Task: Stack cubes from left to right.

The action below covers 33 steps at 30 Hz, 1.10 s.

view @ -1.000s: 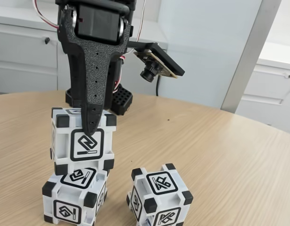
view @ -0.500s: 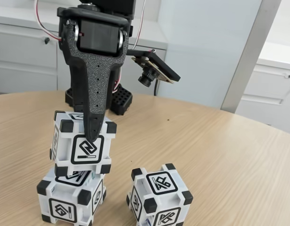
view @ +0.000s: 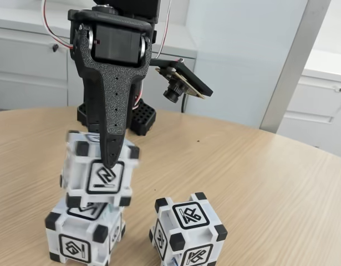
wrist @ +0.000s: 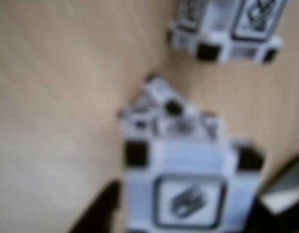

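Tool (view: 107, 160) opening around one of three cubes (view: 101, 176), atop another (view: 84, 235).

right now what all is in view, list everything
cubes: three, white with black corners; top cube in the end effector, sitting skewed on the bottom cube at lower left of the fixed view; third cube alone on the table to their right
table: one, light wood, round-edged
cabinets: white, behind the table
camera: one, black, on the arm
end effector: one, black, opening around the top cube; its dark fingers flank that cube in the wrist view
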Tool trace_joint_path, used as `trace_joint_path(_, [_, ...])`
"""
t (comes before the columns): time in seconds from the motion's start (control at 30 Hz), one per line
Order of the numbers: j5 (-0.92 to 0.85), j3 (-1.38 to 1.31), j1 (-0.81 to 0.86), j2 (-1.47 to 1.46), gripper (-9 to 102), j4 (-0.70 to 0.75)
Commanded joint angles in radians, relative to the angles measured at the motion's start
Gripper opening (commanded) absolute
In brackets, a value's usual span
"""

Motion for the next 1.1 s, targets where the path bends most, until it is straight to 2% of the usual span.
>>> trace_joint_path(0.0, [0.012, -0.012, 0.009, 0.021, 33, -0.008])
trace_joint_path(0.1, [0.02, -0.012, 0.009, 0.021, 35, -0.008])
trace_joint_path(1.07, [0.057, -0.014, 0.014, 0.023, 33, -0.008])
